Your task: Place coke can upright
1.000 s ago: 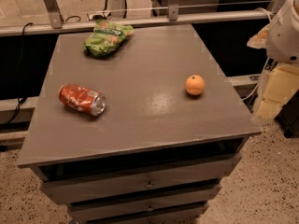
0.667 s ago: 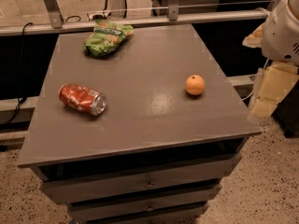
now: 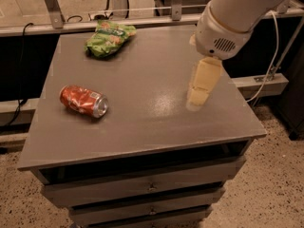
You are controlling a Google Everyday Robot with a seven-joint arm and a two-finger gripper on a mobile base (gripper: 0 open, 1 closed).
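**Inspector:** What is occupying most of the frame?

**Assistant:** A grey table (image 3: 142, 122) is filling the centre. Its drawers (image 3: 152, 186) are showing below the top, along the bottom of the frame.

**Inspector:** And the robot?

**Assistant:** A white arm (image 3: 232, 13) is reaching in from the upper right corner and hanging over the right part of the tabletop.

**Inspector:** Next item.

**Assistant:** A green snack bag (image 3: 109, 37) is lying on the table in the upper left of the frame, near the far edge.

**Inspector:** Gripper position and state?

**Assistant:** The cream gripper (image 3: 195, 101) is pointing down below the arm, right of centre, with its tip well above the tabletop. I cannot tell whether it is open or closed. It is holding nothing that I can see.

**Inspector:** The task object?

**Assistant:** The coke can (image 3: 84, 100) is lying on its side at centre left, with its silver end facing the lower right. It is sitting well apart from the gripper and the bag.
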